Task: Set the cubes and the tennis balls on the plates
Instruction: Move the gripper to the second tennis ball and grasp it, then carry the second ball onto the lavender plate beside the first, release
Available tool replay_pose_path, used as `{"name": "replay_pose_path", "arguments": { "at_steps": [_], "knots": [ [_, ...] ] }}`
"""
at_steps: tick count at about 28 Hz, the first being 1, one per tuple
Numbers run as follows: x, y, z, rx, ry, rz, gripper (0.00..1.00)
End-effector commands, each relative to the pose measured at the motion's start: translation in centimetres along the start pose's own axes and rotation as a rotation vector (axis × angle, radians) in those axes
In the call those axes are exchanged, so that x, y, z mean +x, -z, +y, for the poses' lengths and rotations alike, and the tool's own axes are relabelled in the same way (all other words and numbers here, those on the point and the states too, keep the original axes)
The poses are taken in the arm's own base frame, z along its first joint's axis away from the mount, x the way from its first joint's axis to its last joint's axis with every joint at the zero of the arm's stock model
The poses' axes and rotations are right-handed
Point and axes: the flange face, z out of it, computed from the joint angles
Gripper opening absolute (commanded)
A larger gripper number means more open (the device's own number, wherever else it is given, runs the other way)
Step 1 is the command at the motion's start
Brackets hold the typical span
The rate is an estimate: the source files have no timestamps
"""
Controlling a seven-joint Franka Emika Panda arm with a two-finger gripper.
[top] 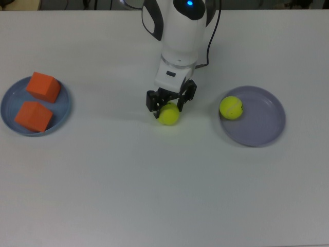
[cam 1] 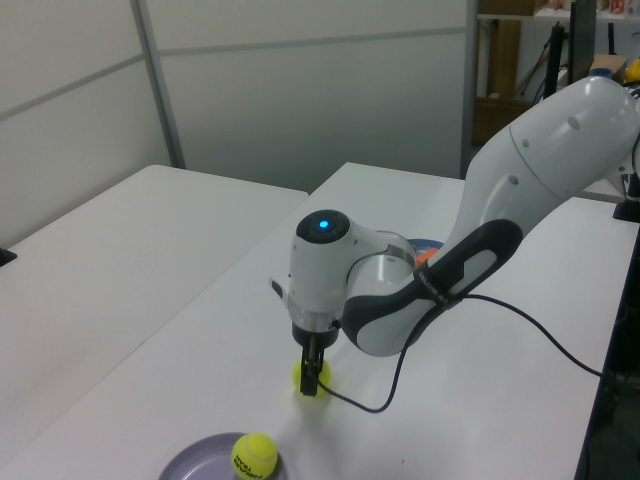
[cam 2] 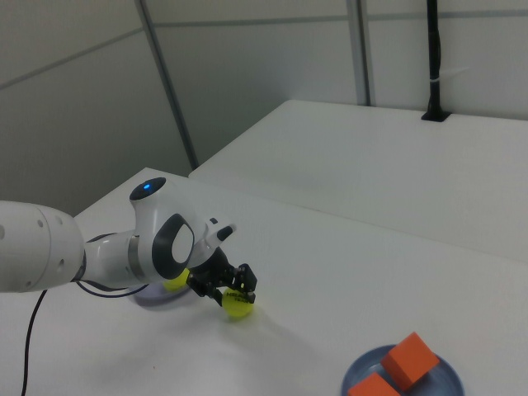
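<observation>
Tennis ball [top: 168, 116] sits mid-tabletop between the gripper's [top: 167, 106] spread, unclosed fingers. The top view shows both plates: cubes [top: 42, 87] on blue [top: 61, 110], second ball [top: 231, 107] on lavender [top: 262, 128].

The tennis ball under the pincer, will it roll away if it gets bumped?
Probably: the tennis ball is round and sits on the flat bare table. Its fuzzy skin should grip well. The pincer stands astride it, fingers apart.
</observation>
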Motion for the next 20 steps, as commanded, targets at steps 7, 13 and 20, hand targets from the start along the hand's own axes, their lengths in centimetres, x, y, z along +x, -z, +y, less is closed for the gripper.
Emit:
{"name": "replay_pose_path", "arguments": {
  "at_steps": [7,13,20],
  "knots": [
    [2.0,1.6,-0.8,-0.014,-0.004,0.048,0.0],
    [5.8,6.3,-2.9,-0.001,-0.005,0.158,0.0],
    [8.9,9.9,-7.3,0.028,0.021,0.246,0.0]
  ]
}}
